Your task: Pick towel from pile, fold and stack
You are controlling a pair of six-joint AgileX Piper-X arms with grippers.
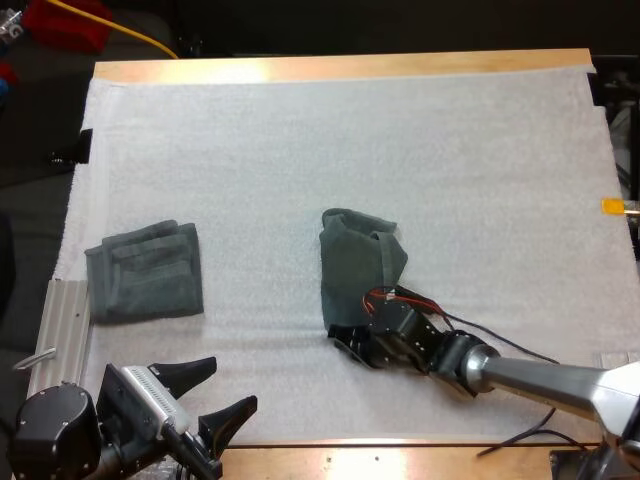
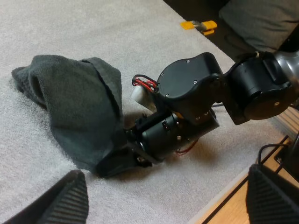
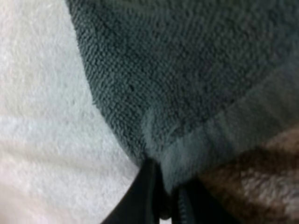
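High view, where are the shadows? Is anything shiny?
High view: the white mat is evenly lit, no glare; a faint shadow lies under the right gripper. Left wrist view: dark shade along the edge of the crumpled towel, by that gripper.

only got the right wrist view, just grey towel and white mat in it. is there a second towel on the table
observer: Yes. A folded towel lies flat on the white mat, off to the left in the high view, apart from yours.
operator: is mine flat too
observer: No. The crumpled towel is bunched and doubled over itself, with the right gripper at its near end.
operator: wheres the left arm
observer: The left gripper hangs open by the mat's near edge, clear of both towels.
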